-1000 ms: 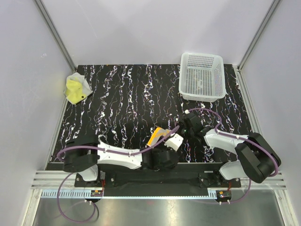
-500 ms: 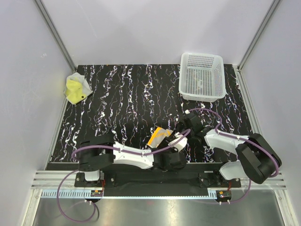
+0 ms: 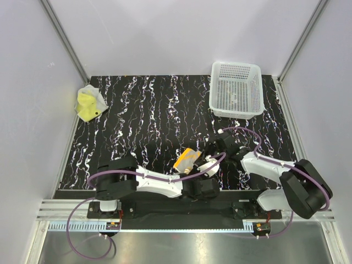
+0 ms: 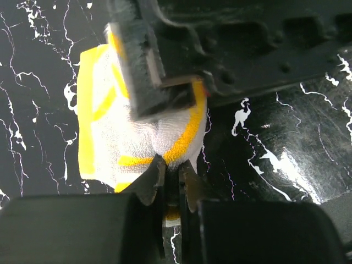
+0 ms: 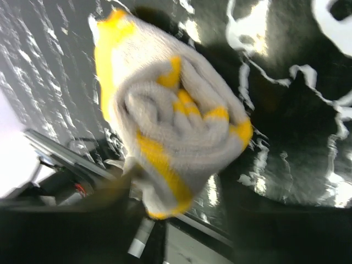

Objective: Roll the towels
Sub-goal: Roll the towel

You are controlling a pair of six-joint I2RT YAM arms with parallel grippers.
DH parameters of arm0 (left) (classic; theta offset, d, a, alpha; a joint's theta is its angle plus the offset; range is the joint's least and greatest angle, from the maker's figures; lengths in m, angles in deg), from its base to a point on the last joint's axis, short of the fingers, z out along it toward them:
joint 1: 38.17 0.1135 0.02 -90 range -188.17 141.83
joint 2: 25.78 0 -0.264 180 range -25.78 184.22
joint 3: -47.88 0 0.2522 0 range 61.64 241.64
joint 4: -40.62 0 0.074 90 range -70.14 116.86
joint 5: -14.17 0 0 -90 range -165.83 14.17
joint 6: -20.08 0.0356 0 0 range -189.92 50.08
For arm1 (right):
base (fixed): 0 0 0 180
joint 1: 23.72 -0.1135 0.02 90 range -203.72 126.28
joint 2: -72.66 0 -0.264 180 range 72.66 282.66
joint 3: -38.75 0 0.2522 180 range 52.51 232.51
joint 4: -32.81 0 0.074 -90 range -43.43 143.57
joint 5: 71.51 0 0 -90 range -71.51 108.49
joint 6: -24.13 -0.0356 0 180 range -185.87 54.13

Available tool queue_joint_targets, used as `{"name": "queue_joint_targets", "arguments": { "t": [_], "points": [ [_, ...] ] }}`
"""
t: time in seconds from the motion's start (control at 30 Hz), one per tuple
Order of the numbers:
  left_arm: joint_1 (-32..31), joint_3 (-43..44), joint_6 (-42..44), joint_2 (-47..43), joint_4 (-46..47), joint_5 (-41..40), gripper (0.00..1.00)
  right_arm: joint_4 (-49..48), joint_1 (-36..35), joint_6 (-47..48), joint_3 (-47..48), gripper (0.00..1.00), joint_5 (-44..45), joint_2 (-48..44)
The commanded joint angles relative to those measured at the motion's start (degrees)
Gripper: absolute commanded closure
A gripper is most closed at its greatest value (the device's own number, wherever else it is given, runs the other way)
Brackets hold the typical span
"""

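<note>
Hold the left gripper (image 4: pixel 171 175) pinched shut on the near edge of the orange towel (image 4: pixel 104 143), rolled up at the near middle of the counter (image 3: pixel 148 115). Cannot tell the state of the right gripper (image 3: pixel 213 147), open or gripping. Roll evenly and tight, without slack.

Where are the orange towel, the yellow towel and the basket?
orange towel (image 3: pixel 186 159): top view, middle of the roll.
yellow towel (image 3: pixel 88 103): top view, centre of the crumpled cloth.
basket (image 3: pixel 235 111): top view, its near wall.
</note>
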Motion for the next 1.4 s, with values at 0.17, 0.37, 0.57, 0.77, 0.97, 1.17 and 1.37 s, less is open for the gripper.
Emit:
{"name": "queue_joint_targets", "arguments": {
  "t": [0.17, 0.37, 0.57, 0.77, 0.97, 1.17, 1.37],
  "points": [
    [0.8, -2.1, 0.1, -1.0, 2.4, 3.4, 1.0, 18.7, -0.7, 2.5, 9.7, 0.0, 9.4, -4.7],
    [3.3, -4.9, 0.4, -5.1, 4.6, 11.1, 0.98, 24.7, 1.2, 1.9, 12.7, 0.0, 14.4, -9.7],
    [9.6, -9.5, -0.7, -9.7, 8.4, 23.6, 0.98, 27.0, 3.1, 1.5, 12.5, 0.0, 15.0, -14.4],
    [18.6, -17.5, -4.7, -15.2, 18.1, 38.2, 0.98, 27.7, 3.3, 1.1, 11.9, 0.0, 14.5, -16.8],
    [25.0, -19.9, -8.5, -18.1, 21.1, 48.2, 0.98, 23.5, 3.3, -0.8, 8.4, 0.0, 9.6, -21.5],
    [32.7, -23.3, -14.0, -19.4, 26.1, 60.0, 0.98, 8.7, 3.3, -3.7, 0.3, 0.0, 2.0, -22.8],
    [39.9, -30.1, -20.3, -17.9, 39.6, 71.8, 0.98, -3.3, 3.3, -4.9, -4.4, 0.0, -0.5, -18.5]
  ]
}}
